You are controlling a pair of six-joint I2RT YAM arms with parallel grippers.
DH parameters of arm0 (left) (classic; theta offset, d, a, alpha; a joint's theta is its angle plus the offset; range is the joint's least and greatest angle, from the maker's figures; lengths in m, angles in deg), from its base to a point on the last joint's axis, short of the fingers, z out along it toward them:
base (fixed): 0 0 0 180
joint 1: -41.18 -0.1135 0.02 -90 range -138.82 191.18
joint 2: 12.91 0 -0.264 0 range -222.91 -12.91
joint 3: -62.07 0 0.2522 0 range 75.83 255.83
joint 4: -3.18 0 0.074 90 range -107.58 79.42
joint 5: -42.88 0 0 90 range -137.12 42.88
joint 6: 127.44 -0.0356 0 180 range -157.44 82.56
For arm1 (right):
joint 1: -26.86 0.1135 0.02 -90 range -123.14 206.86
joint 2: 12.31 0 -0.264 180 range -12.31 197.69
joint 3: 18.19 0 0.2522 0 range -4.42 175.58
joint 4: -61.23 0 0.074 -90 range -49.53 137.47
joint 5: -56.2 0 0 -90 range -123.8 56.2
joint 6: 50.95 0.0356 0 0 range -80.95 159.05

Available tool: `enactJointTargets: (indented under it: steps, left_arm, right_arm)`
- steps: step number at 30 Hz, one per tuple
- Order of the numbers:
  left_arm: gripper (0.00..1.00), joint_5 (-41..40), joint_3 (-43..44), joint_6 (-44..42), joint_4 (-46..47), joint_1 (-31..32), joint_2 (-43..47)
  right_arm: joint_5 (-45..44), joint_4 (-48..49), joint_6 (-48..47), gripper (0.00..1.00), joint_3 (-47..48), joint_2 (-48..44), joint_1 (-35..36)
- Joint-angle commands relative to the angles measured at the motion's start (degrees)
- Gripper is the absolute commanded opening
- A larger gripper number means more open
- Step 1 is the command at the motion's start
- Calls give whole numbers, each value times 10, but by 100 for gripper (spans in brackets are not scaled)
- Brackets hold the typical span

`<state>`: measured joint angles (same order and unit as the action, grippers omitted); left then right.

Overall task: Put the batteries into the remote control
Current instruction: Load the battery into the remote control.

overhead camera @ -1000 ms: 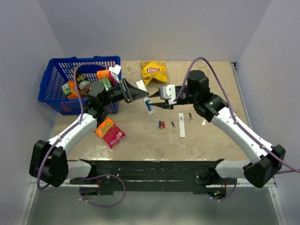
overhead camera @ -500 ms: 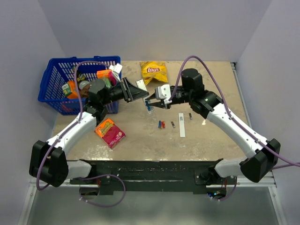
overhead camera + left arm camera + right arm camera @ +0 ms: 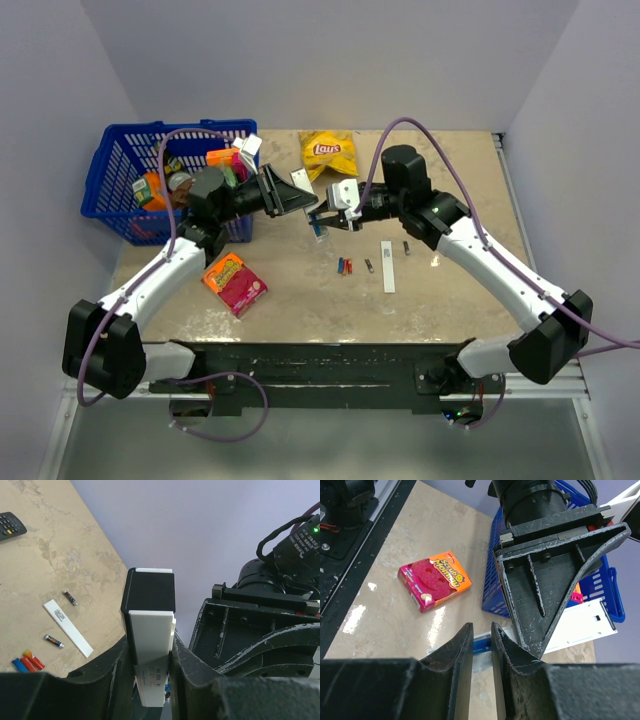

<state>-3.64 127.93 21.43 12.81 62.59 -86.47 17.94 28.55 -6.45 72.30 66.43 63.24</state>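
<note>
remote control (image 3: 150,630), the slim white one w/ a black end, is up off the table, clamped across its width btwn the fingers of the left gripper (image 3: 151,652). in the left wrist view it stands near vertical at ctr frame, black end on top. in the top view that gripper sits just above ctr, reaching rightward from beside the blue basket (image 3: 180,127) at upper left. right gripper (image 3: 481,632) meets it nearly tip to tip from the right. its fingers are narrow, only a slit btwn them, and a blue piece (image 3: 481,649) on the remote's near end shows thru the slit; can't tell if the pads touch it. loose batteries (image 3: 343,266), blue and red/orange, lie together on the table (image 3: 300,300) just below ctr of the top view. a small dark grey piece (image 3: 369,265) is just right of them, then the white back strip (image 3: 388,266), then a 2nd grey piece (image 3: 406,246) beyond it. lay's chip bag (image 3: 328,152) at top ctr. pink/orange scrub mommy box (image 3: 235,283) at lower left of the tabletop. corner of a black button remote (image 3: 10,525) at upper left of the left wrist view.
</note>
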Motion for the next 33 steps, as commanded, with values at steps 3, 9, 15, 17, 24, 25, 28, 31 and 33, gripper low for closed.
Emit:
enactJointTargets:
  steps: [3,9,15,17,24,25,28,31,33]
  left_arm:
    - [0,7,31,-11,12,1,0]
    - [0,8,28,-10,18,0,0]
    - [0,8,4,15,67,1,-4]
    - [0,7,-2,24,80,1,-4]
    - [0,5,-2,23,87,1,-2]
    - [0,5,-2,23,87,1,-2]
    - [0,5,-4,23,88,0,-1]
    - [0,5,-3,23,90,1,-2]
    - [0,5,-3,23,90,1,-2]
  right_arm:
    - [-9,2,-9,24,20,3,3]
    - [-1,5,-6,24,28,0,4]
    - [5,43,26,27,30,-21,6]
    - [1,56,36,28,26,-31,5]
    - [-31,53,36,29,4,-44,4]
    - [-33,54,40,29,1,-46,4]
    - [-40,54,44,30,-10,-53,4]
    - [-51,54,45,30,-20,-55,4]
    - [-56,53,46,31,-26,-55,4]
